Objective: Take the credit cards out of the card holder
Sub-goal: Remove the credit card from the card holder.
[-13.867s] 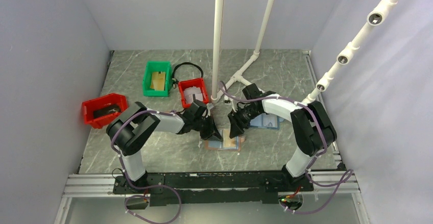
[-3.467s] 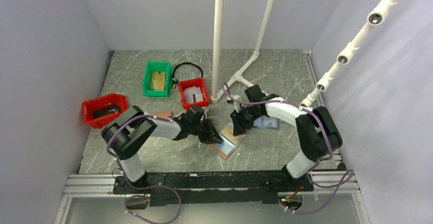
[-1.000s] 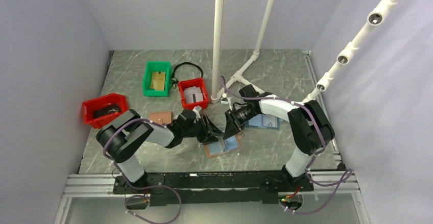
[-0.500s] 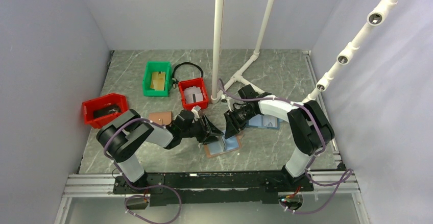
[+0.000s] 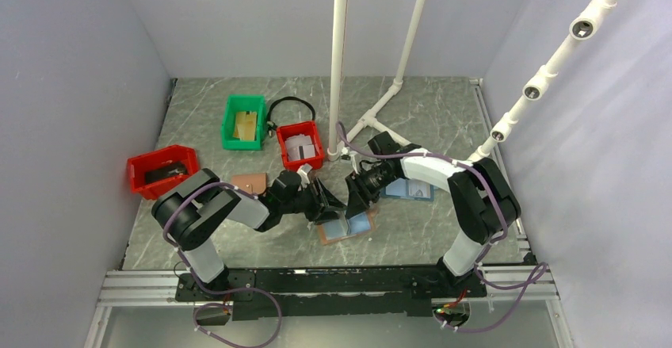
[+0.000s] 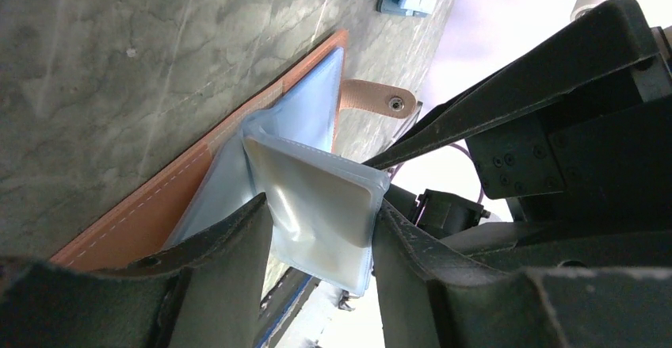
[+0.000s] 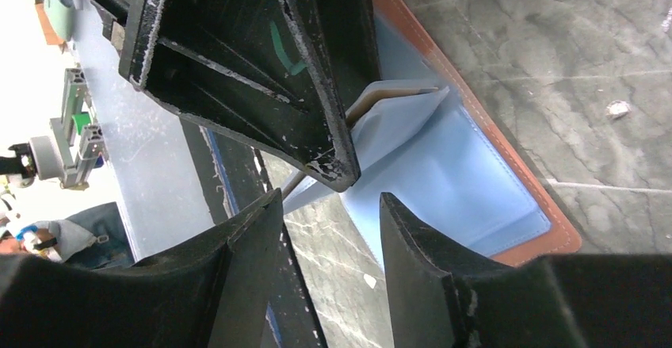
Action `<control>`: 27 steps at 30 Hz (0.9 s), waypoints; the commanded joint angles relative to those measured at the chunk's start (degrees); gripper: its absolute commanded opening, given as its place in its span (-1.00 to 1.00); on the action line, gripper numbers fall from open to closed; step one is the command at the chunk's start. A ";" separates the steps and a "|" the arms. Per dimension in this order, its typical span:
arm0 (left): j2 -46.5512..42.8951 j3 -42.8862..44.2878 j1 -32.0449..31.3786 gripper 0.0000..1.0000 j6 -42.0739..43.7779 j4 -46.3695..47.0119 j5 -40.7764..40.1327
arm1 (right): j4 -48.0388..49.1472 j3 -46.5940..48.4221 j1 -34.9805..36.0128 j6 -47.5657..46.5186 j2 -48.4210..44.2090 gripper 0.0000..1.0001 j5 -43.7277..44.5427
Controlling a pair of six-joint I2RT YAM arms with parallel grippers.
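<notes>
The card holder lies open on the tabletop, close to the middle of the near edge. Its blue inside faces up and its long axis runs roughly along that edge. Your left fingers have opened part way at a pocket flap, which stands tilted up from the blue inside between them. Your right fingers are spread apart and hold nothing. They hover just over the holder's right half, pointing at the left arm's tips. The left arm is therefore the one at the pocket flap, and it has no card to pull yet. The right arm is placed to pin the holder, which otherwise looks likely to lift with the flap. The two sets of fingers nearly touch, so watch for a clash. The all-blue holder lies just beyond, under the right arm, and the small red bin sits toward the far side.
</notes>
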 commanded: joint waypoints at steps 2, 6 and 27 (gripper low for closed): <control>0.61 0.08 0.16 0.05 0.02 1.65 0.48 | -0.76 2.01 1.70 -1.35 -0.38 0.04 -2.00; 0.53 -0.06 0.12 0.05 0.02 1.70 0.39 | -0.87 2.16 2.10 -1.48 -0.25 0.05 -1.78; -1.23 -2.04 0.65 0.16 -0.15 2.89 0.14 | -0.09 1.73 2.01 -0.04 1.14 -0.26 6.89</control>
